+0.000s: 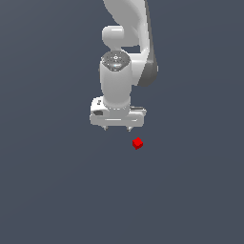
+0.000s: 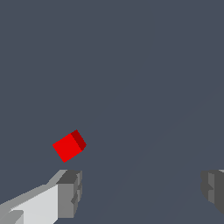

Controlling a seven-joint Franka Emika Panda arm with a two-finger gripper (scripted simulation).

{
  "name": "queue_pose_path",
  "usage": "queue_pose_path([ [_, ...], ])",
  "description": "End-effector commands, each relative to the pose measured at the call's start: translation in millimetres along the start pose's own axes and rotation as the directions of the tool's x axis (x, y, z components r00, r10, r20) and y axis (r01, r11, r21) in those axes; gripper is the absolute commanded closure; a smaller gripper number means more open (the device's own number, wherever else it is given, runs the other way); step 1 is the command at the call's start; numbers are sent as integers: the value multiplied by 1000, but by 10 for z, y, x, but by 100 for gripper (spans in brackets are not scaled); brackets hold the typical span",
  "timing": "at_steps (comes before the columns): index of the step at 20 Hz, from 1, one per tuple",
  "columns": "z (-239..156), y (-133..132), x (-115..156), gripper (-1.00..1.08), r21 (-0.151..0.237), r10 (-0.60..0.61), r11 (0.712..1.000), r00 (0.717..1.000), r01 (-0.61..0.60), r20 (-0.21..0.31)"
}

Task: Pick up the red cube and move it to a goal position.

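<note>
Lying apart from one wide-open pincer (image 1: 117,128), one red cube (image 1: 137,143)

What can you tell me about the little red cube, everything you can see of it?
The red cube is tiny, bright red and plain-faced, with no markings; its material cannot be told. It lies alone on the flat dark grey surface, turned at an angle to the gripper. In the exterior view it sits just below and to the right of the open fingers. Nothing grips or touches it, and it is not between the fingers.
</note>
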State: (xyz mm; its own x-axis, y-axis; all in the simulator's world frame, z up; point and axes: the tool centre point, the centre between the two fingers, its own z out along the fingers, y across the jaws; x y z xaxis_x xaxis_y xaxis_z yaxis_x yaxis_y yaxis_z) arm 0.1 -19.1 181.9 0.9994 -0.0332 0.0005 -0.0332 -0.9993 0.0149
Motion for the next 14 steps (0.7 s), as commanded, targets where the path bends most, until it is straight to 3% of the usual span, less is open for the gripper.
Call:
queue_pose_path([
  [1,0,0,0,-92,0,0,1000,1000,0,0],
  [8,143,-95,6,-92,2,-51,999,999,51,0],
  [14,507,-338,-2,-92,7,-181,984,984,181,-2],
])
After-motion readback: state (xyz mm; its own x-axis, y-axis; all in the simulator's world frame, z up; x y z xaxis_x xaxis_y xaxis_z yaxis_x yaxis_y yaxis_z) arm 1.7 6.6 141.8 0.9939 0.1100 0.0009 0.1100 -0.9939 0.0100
